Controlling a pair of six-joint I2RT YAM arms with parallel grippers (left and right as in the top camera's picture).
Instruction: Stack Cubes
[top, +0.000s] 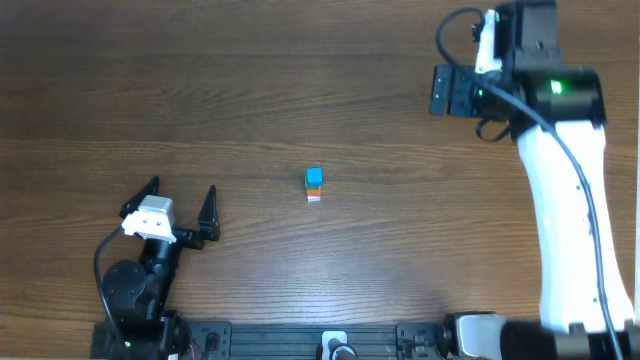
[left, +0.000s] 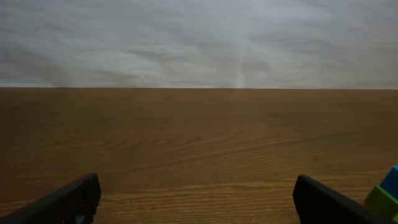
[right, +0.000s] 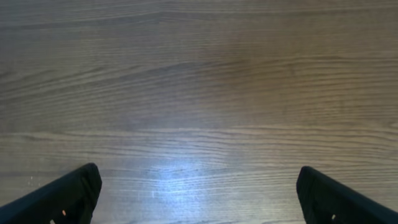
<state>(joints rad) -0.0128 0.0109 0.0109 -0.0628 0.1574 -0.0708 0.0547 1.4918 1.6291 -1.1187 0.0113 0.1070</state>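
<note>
Stack of cubes (top: 314, 186): it stands about the middle of the table (top: 300, 80), on its own, well apart from both arms.
Top cube: the blue cube (top: 314, 177) sits uppermost. From above, the cubes under it are too small to tell apart.
Seen from the left wrist: a blue face with a green cube (left: 380, 202) directly under it, the two touching, just past the tip of one finger.
Left gripper (top: 182, 188): raised near the left corner on the arms' side of the table. Its fingers are spread wide with nothing between them, only bare wood. The stack lies off to its right, toward the table's middle.
Right gripper (right: 199, 190): out toward the far right corner, on an arm stretched well up that side of the table. It looks down on plain wood, with a soft patch of light reflected between the fingers.
Right fingers: spread wide, holding nothing.
Table: dark wood grain running from side to side, with a pale wall beyond its far edge.
</note>
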